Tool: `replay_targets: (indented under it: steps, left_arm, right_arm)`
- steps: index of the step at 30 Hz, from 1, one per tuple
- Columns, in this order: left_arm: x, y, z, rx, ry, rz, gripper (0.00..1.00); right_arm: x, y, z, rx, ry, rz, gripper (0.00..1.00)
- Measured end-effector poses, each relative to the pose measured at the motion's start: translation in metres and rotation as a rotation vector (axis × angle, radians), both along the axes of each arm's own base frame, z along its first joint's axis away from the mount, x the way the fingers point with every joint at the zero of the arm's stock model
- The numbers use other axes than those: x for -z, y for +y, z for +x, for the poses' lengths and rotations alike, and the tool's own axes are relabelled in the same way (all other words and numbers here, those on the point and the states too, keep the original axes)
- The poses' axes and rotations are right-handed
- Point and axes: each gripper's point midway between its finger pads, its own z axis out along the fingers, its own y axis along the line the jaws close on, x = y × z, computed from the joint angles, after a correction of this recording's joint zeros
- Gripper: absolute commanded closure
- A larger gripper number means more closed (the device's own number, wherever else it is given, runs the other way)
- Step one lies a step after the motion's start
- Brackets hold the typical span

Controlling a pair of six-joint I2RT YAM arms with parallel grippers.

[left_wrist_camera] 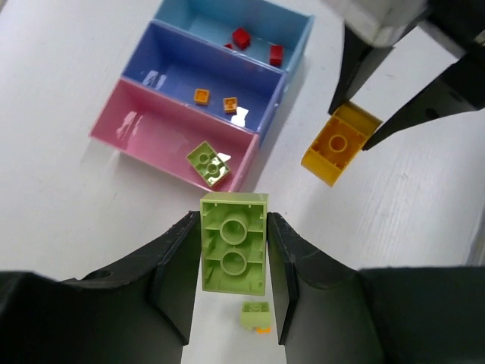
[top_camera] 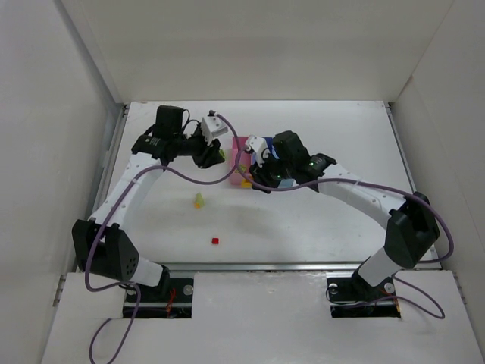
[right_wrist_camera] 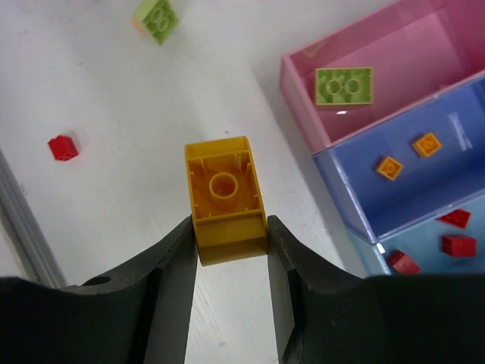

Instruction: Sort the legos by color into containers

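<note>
Legos sit pinched in both claws, each poised by its matching bin: the left claw [left_wrist_camera: 232, 227] grips a green brick [left_wrist_camera: 233, 265] with the pink bin [left_wrist_camera: 136, 144], holding a smaller green piece [left_wrist_camera: 208, 164], just ahead, and the right claw [right_wrist_camera: 227, 227] grips an orange brick [right_wrist_camera: 225, 193] with the blue-violet bin [right_wrist_camera: 455, 178] and its orange pieces [right_wrist_camera: 427, 144] ahead to its right.

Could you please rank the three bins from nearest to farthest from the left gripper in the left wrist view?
1. Pink bin, just ahead of the left gripper and its green brick.
2. Blue-violet bin, in the middle.
3. Light blue bin, at the far end.
</note>
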Motion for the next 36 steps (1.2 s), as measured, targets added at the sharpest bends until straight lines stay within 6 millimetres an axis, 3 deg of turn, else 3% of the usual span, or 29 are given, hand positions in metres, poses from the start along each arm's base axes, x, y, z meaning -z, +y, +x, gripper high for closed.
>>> replay_targets:
  steps: [12, 18, 23, 36]
  left_arm:
    - [0.010, 0.028, 0.008, -0.269, -0.017, 0.001, 1.00]
    - [0.019, 0.035, 0.011, -0.337, -0.001, 0.009, 1.00]
    - [0.015, 0.038, 0.019, -0.369, -0.029, 0.007, 1.00]
    - [0.020, 0.040, 0.027, -0.399, -0.026, 0.014, 1.00]
  right_arm:
    - [-0.015, -0.021, 0.037, 0.250, -0.065, -0.025, 1.00]
    - [-0.027, -0.061, 0.085, 0.470, -0.068, 0.033, 1.00]
    - [-0.032, -0.076, 0.117, 0.567, -0.070, 0.059, 1.00]
    - [-0.018, -0.073, 0.121, 0.582, -0.047, 0.042, 1.00]
